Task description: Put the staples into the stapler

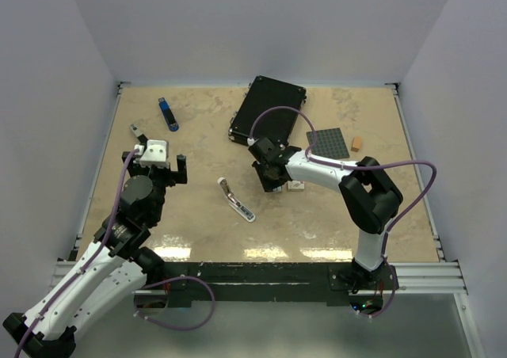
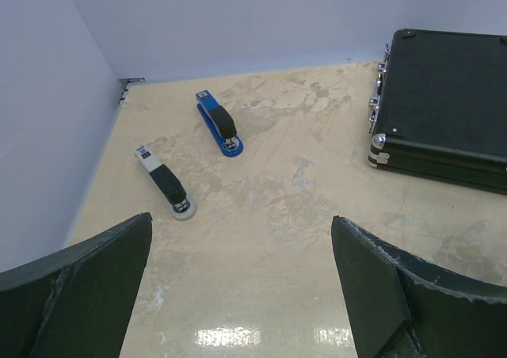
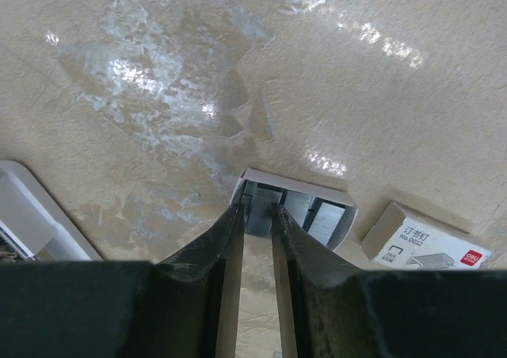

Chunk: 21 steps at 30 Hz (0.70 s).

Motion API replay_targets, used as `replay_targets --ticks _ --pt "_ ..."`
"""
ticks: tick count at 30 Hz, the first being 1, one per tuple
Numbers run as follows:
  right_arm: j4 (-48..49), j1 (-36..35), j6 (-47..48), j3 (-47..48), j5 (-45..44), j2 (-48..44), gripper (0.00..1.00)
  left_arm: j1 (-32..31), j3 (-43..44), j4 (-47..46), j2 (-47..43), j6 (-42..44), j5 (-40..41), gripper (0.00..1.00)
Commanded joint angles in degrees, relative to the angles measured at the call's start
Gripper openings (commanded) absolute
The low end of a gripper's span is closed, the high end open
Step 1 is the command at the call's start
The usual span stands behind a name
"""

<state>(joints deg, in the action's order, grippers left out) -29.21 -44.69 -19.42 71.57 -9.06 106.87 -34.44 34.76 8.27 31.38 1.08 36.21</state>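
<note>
We read the black case (image 1: 268,108) as the anchor of this table. Just on the near side of it, toward the arm bases, lies the open tray of staples (image 3: 317,215), with its printed white sleeve (image 3: 428,245) beside it, farther from the stapler. The tray sits pulled out of the sleeve, we judge, so that a strip can be lifted straight up. The opened stapler (image 1: 236,199) lies near-left of the case, its top swung out flat, presumably so the channel is bare for loading. The right gripper (image 3: 258,207) points steeply down into the tray's left end, its arm folded at the elbow and reaching leftward low over the table. Its 2 fingers are drawn in to a narrow slit with grey staples showing at the tips, but we cannot tell whether they actually pinch a strip or only straddle it. The left gripper (image 2: 242,223) hovers well to the left of the case, raised above the table and tilted forward, its fingers spread wide and holding nothing. We take it to be parked out of the way, or ready to steady the stapler. 2 more staplers lie shut to the left of the case: a blue one (image 2: 219,123) and a black-and-grey one (image 2: 165,183).
</note>
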Motion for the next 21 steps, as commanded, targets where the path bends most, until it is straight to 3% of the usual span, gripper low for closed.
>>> replay_targets --ticks 1,10,21 --pt "0.12 -0.49 0.35 1.73 1.87 -2.10 0.24 0.51 -0.31 -0.54 -0.17 -0.64 -0.35 1.00" --pt "0.13 -0.49 0.00 1.38 -0.43 -4.74 0.22 0.60 -0.22 -0.54 -0.26 -0.55 -0.61 1.00" --pt "-1.55 -0.58 -1.94 1.82 -3.07 -2.19 0.28 0.51 -0.22 -0.45 -0.09 -0.73 -0.70 1.00"
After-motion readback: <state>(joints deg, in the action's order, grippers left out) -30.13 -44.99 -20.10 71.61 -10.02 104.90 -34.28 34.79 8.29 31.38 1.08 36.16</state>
